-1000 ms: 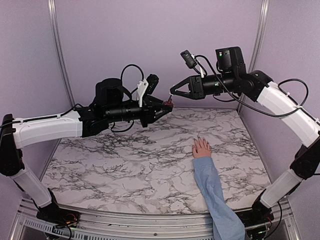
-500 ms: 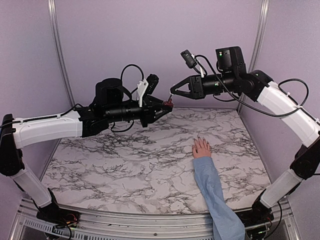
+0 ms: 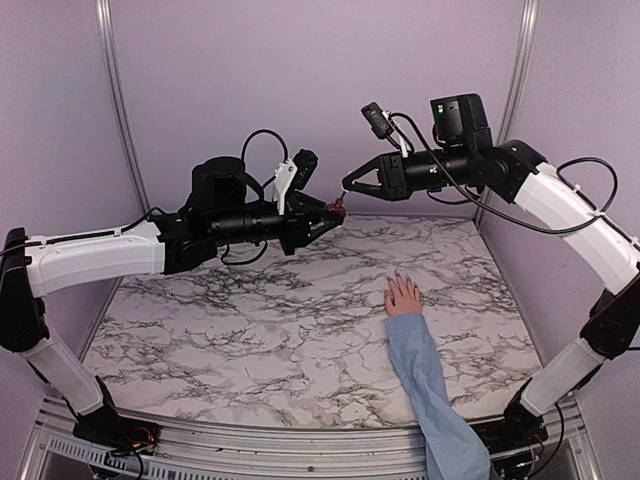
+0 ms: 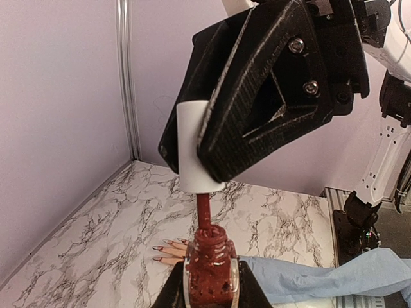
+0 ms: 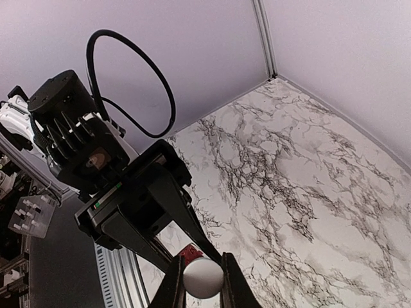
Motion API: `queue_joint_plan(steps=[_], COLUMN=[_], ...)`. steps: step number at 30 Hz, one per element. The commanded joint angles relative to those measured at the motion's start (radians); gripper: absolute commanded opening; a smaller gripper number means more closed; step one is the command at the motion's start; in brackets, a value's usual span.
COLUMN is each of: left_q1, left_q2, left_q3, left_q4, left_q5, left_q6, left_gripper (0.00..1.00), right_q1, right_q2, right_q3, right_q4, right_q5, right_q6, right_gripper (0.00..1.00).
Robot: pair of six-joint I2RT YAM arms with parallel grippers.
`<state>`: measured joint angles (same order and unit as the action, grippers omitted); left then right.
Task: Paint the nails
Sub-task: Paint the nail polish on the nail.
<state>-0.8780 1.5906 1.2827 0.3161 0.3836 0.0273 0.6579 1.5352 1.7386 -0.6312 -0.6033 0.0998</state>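
A small pinkish hand with a light-blue sleeve lies flat on the marble table, right of centre. Its nails look tiny and dark, and they also show in the left wrist view. My left gripper is shut on a small bottle of dark red polish, held high above the table. My right gripper is shut on the bottle's white cap. The red brush stem still reaches into the bottle's neck. In the right wrist view the cap sits between my fingers.
The marble tabletop is enclosed by lilac walls with metal corner posts. Both arms meet high over the table's back middle. The sleeved forearm runs from the hand to the near edge at the right.
My right gripper has barely moved with the cap. The left arm, the bottle and the hand have not moved.
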Motion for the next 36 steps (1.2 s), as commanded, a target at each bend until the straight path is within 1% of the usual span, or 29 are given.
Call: queue_joint_plan(steps=[1, 5, 12, 18, 26, 36], left_q1=[0.001, 0.000, 0.001, 0.000, 0.000, 0.000], left_q2=[-0.001, 0.002, 0.005, 0.002, 0.002, 0.004], left_q3=[0.026, 0.028, 0.032, 0.032, 0.030, 0.032], left_q4=[0.028, 0.028, 0.028, 0.028, 0.028, 0.028], left_q5=[0.001, 0.003, 0.006, 0.009, 0.007, 0.005], left_q6=[0.004, 0.002, 0.002, 0.001, 0.000, 0.003], left_gripper=[0.00, 0.00, 0.00, 0.00, 0.00, 0.00], right_q1=[0.000, -0.001, -0.002, -0.003, -0.002, -0.006], right_q2=[-0.027, -0.036, -0.043, -0.041, -0.032, -0.036], right_q3=[0.045, 0.039, 0.036, 0.045, 0.057, 0.071], right_q4=[-0.015, 0.005, 0.001, -0.019, -0.029, -0.020], right_q5=[-0.006, -0.051, -0.052, 0.019, 0.070, 0.078], right_q6=[-0.015, -0.008, -0.015, -0.020, -0.020, -0.015], right_gripper=[0.00, 0.00, 0.00, 0.00, 0.00, 0.00])
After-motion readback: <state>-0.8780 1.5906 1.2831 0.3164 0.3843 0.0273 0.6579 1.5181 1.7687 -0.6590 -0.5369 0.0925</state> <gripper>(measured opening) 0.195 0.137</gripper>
